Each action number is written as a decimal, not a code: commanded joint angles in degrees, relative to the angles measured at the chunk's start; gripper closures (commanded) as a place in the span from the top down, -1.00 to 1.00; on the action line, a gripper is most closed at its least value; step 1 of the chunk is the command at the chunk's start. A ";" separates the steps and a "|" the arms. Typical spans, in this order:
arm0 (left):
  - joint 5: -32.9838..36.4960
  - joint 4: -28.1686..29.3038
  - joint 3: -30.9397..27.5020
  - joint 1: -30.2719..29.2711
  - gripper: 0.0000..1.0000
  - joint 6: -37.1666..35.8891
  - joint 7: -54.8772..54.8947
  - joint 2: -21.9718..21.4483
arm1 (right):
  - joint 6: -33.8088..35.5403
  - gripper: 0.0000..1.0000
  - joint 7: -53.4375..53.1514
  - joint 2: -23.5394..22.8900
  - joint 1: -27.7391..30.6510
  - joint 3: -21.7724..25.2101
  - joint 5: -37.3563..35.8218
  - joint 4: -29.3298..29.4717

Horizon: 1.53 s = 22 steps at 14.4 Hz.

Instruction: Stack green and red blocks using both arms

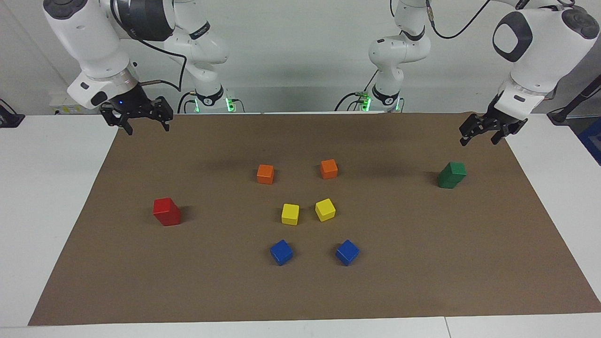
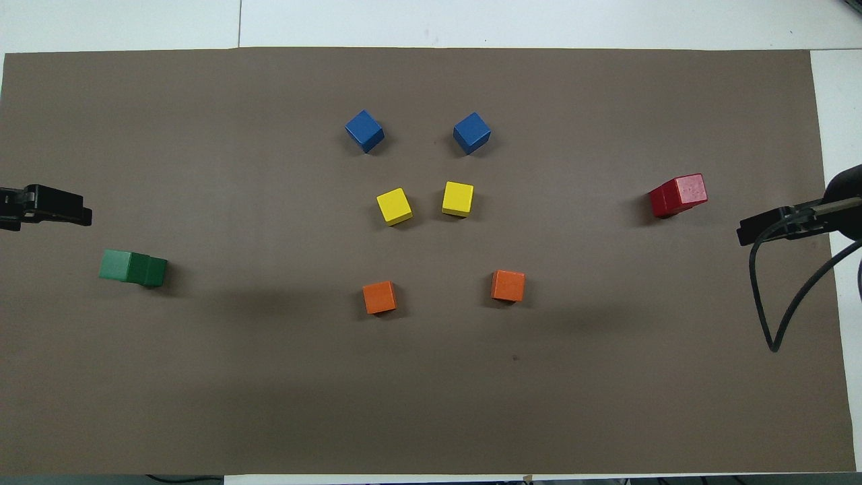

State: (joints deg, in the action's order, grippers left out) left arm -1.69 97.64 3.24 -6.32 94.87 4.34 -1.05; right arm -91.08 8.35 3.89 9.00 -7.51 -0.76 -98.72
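Note:
Two dark green blocks (image 1: 451,174) stand stacked near the left arm's end of the brown mat; the stack also shows in the overhead view (image 2: 133,267). Two bright red blocks (image 1: 166,211) stand stacked near the right arm's end, and they show from above too (image 2: 677,195). My left gripper (image 1: 478,140) is open and empty, raised over the mat's edge beside the green stack (image 2: 77,210). My right gripper (image 1: 148,129) is open and empty, raised over the mat beside the red stack.
In the middle of the mat (image 1: 422,263) lie two orange cubes (image 1: 265,173) (image 1: 328,168), two yellow cubes (image 1: 290,213) (image 1: 325,209) and two blue cubes (image 1: 281,252) (image 1: 347,252), each pair farther from the robots than the last. A black cable (image 2: 774,323) hangs from the right arm.

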 commanded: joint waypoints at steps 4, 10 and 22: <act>-0.06 0.01 -0.16 -0.36 1.00 -5.84 -0.21 -3.87 | 1.08 1.00 0.36 -0.37 0.75 -0.31 0.49 0.89; 0.64 4.93 -0.16 1.92 1.00 -0.49 -1.96 -6.34 | 0.64 1.00 -0.96 -0.29 0.31 -0.31 0.49 0.72; 0.73 -0.61 -2.62 6.14 1.00 -3.04 -4.26 -3.17 | 0.64 1.00 -1.05 -0.11 0.58 -0.31 0.49 0.37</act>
State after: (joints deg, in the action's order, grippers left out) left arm -1.62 97.81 1.63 -1.69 92.29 0.82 -5.14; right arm -91.07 8.11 3.89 9.11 -7.55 -0.76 -98.72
